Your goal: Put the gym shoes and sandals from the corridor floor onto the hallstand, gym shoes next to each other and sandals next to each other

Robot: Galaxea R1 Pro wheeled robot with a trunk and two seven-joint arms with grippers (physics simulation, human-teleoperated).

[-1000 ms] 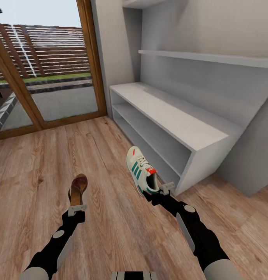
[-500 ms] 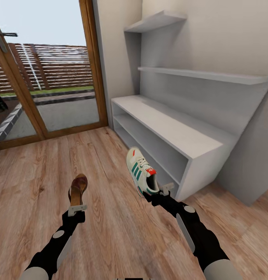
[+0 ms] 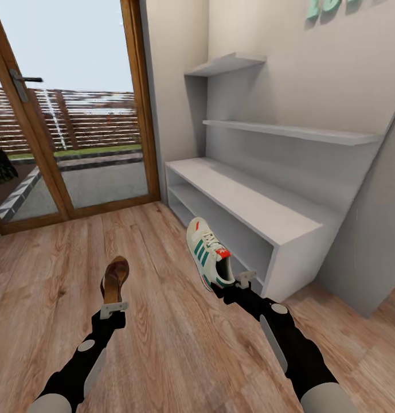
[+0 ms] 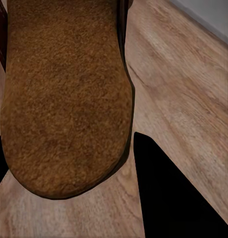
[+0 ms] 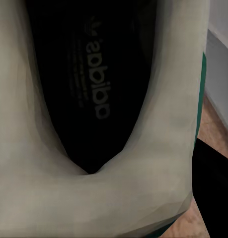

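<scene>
While held aloft, one sandal (image 3: 115, 277), one gym shoe (image 3: 209, 259)

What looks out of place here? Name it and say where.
Nothing looks spilled or damaged. The odd part: a sandal and a gym shoe hang above the floor, held at their heels by the left gripper and right gripper, while the hallstand bench top is bare.
</scene>
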